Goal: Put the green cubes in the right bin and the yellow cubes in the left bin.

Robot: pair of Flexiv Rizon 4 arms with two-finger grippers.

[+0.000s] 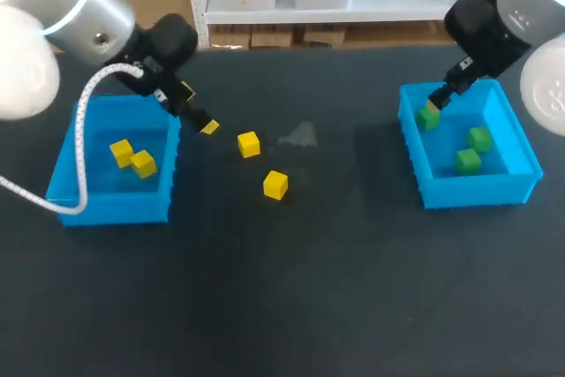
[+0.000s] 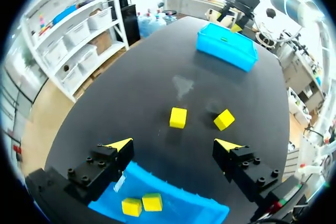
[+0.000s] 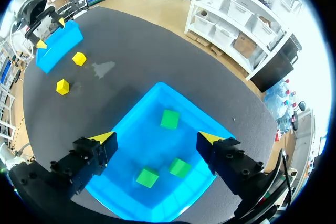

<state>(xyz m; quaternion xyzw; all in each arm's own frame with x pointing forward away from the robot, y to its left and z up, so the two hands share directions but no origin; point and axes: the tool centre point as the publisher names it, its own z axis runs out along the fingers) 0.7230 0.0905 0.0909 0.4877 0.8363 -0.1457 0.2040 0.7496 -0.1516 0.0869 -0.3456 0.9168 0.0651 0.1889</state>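
Left wrist view: left jaws stand wide and empty over the left bin (image 2: 178,205), so best centre them on the yellow cube (image 2: 178,117) ahead on the tabletop (image 2: 147,72), square to its flat faces; right jaws wide, empty.

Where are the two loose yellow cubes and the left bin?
Far yellow cube (image 1: 249,140): head view, top face.
Near yellow cube (image 1: 275,181): head view, top face.
Left bin (image 1: 124,207): head view, front wall.
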